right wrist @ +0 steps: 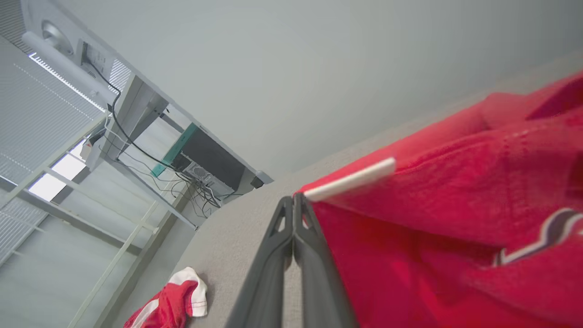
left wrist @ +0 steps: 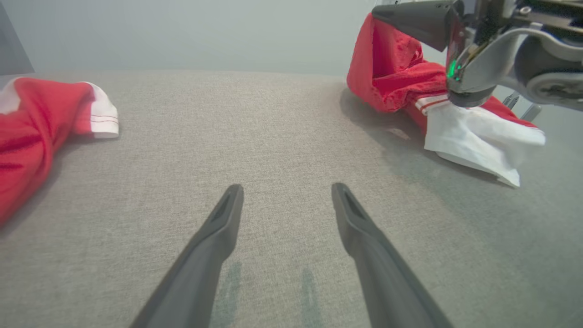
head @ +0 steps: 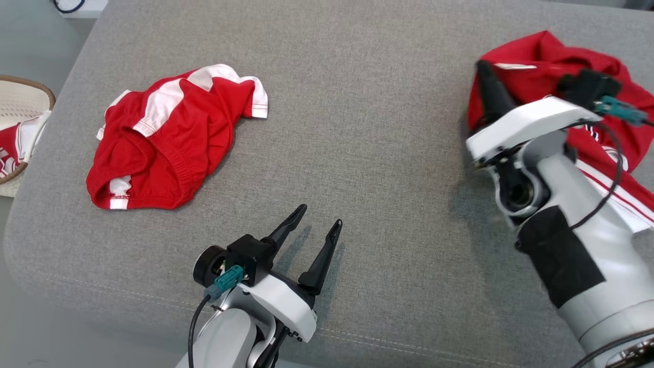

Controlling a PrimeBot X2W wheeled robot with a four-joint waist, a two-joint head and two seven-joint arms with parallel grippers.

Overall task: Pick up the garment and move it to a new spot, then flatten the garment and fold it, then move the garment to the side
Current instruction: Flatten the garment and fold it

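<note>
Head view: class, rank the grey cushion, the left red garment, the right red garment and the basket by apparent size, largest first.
1. Grey cushion.
2. Left red garment and right red garment: too close to rank; the right one is partly covered and runs off the picture.
3. Basket, itself cut by the edge.

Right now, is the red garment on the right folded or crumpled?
Crumpled: the red garment lies bunched, one edge pinched by the right gripper.

The red garment with white stripes is lying crumpled at the right of the grey cushion, its left edge standing up, pinched in the closed right gripper.
</note>
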